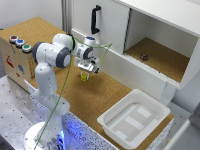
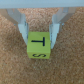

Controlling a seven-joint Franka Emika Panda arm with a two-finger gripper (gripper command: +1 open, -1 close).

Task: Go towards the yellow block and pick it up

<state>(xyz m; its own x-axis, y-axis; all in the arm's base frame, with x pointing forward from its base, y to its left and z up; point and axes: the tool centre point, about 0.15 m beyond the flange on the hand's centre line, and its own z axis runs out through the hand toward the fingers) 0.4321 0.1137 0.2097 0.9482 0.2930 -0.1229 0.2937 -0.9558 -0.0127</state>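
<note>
The yellow block (image 1: 84,77) is a tiny bright cube held between my fingertips, just above the cork table (image 1: 110,92) near its middle. In the wrist view the yellow block (image 2: 38,46) shows a dark T mark on its top face. A finger (image 2: 22,29) presses on each side of it. My gripper (image 1: 84,74) points down and is shut on the block; in the wrist view the gripper (image 2: 38,35) frames the cube's two sides.
A white tray (image 1: 134,117) stands at the exterior view's lower right. A white cabinet with a black handle (image 1: 95,20) is behind, its open compartment holding a small dark reddish object (image 1: 144,57). A wooden box with coloured buttons (image 1: 17,50) is at the left.
</note>
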